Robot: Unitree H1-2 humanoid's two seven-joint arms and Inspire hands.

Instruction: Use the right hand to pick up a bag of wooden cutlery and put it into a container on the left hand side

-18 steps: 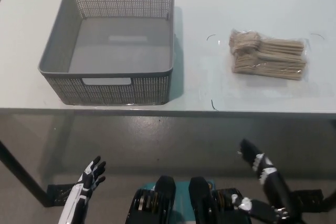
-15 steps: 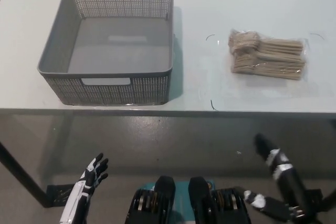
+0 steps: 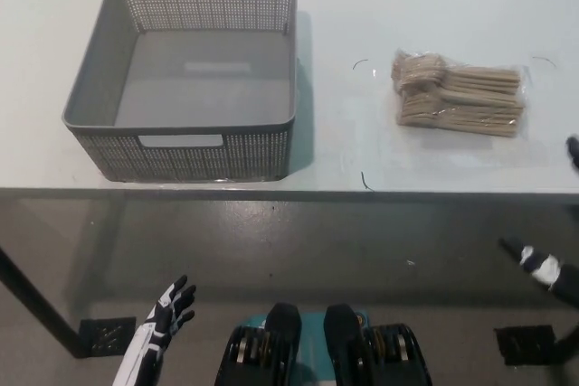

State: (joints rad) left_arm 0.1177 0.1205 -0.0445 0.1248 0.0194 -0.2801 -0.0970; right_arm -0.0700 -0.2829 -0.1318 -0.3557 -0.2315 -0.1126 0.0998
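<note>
A clear bag of wooden cutlery (image 3: pixel 460 94) lies flat on the white table (image 3: pixel 353 6), right of the middle. A grey perforated basket (image 3: pixel 244 155) stands on the table's left side with nothing in it. My black right hand (image 3: pixel 545 268) is low at the picture's right edge, below the table's front edge and well apart from the bag. It is mostly cut off, and a dark tip of it shows higher at the edge. My white left hand (image 3: pixel 168 312) rests low at the lower left, fingers apart, holding nothing.
The table's front edge (image 3: pixel 289 191) runs across the middle of the picture, with grey floor below it. A dark table leg (image 3: pixel 32 300) slants at the lower left. Thin pen marks on the tabletop frame the bag.
My right hand has swung from the lower middle-right out to the picture's right edge and somewhat higher. The left hand has barely shifted. Bag and basket have not moved.
</note>
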